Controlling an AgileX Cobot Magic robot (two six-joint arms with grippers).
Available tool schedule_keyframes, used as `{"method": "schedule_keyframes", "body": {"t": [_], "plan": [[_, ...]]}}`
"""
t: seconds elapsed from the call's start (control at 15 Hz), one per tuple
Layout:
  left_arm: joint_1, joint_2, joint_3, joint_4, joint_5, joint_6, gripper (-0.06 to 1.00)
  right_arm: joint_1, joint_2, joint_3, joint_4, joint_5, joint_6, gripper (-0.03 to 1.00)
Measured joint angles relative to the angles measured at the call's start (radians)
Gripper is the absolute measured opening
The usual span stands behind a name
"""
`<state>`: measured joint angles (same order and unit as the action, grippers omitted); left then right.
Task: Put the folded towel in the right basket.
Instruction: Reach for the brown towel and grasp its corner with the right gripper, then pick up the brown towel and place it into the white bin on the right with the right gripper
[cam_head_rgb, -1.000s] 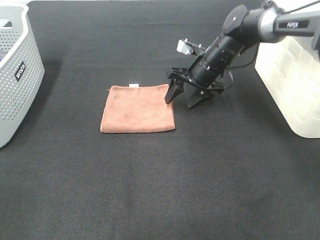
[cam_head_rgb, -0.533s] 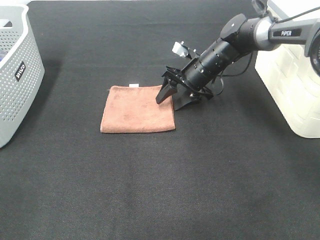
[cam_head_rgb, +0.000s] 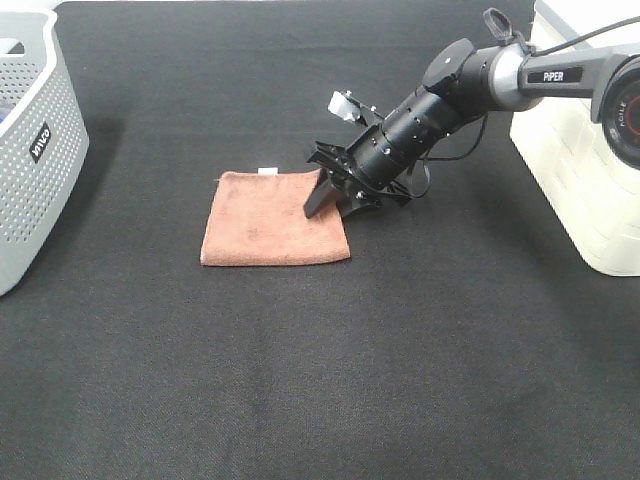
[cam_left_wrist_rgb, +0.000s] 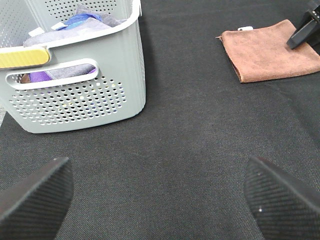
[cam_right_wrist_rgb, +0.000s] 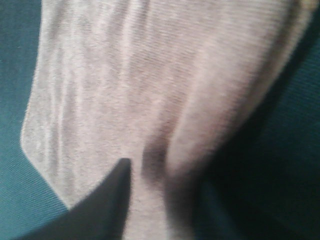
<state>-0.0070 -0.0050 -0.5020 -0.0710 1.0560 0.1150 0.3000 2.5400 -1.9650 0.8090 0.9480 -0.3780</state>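
The folded brown towel (cam_head_rgb: 268, 220) lies flat on the black table, left of centre. My right gripper (cam_head_rgb: 334, 206) is closing and lowered at the towel's far right corner. One finger rests on the cloth and the other sits just off its right edge. The right wrist view is blurred and filled by the towel (cam_right_wrist_rgb: 150, 75), with a dark fingertip (cam_right_wrist_rgb: 102, 205) on it. The white right basket (cam_head_rgb: 590, 150) stands at the right edge. My left gripper (cam_left_wrist_rgb: 160, 200) is open and empty over bare table; its view shows the towel (cam_left_wrist_rgb: 270, 50) far off.
A grey perforated basket (cam_head_rgb: 30, 140) holding several cloths stands at the left edge and also shows in the left wrist view (cam_left_wrist_rgb: 85, 95). The right arm stretches from the white basket across to the towel.
My right gripper has moved left and down, from beside the towel's right edge to straddling it, with one finger now on the cloth. The towel has not moved.
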Motion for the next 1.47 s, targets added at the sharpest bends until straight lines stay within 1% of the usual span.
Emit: {"method": "schedule_keyframes", "body": {"t": [0.13,0.2,0.47,0.6,0.67,0.93,1.13,1.2,1.27,1.47], "plan": [[0.000,0.000,0.000,0.000,0.000,0.000,0.88,0.000,0.002,0.000,-0.011,-0.010,0.001,0.03],[0.000,0.000,0.000,0.000,0.000,0.000,0.88,0.000,0.002,0.000,-0.012,-0.009,0.001,0.00],[0.000,0.000,0.000,0.000,0.000,0.000,0.88,0.000,-0.022,0.000,-0.021,0.034,0.001,0.00],[0.000,0.000,0.000,0.000,0.000,0.000,0.88,0.000,-0.118,0.001,-0.050,0.067,0.001,0.00],[0.000,0.000,0.000,0.000,0.000,0.000,0.88,0.000,-0.118,0.001,-0.050,0.067,0.001,0.00],[0.000,0.000,0.000,0.000,0.000,0.000,0.88,0.000,-0.315,0.001,-0.156,0.096,0.005,0.00],[0.000,0.000,0.000,0.000,0.000,0.000,0.88,-0.003,-0.463,0.001,-0.282,0.100,0.037,0.00],[0.000,0.000,0.000,0.000,0.000,0.000,0.88,-0.015,-0.503,0.001,-0.310,0.104,0.045,0.00],[0.000,0.000,0.000,0.000,0.000,0.000,0.88,-0.055,-0.554,0.001,-0.333,0.115,0.066,0.00],[0.000,0.000,0.000,0.000,0.000,0.000,0.88,-0.201,-0.638,0.001,-0.345,0.135,0.098,0.00]]}}
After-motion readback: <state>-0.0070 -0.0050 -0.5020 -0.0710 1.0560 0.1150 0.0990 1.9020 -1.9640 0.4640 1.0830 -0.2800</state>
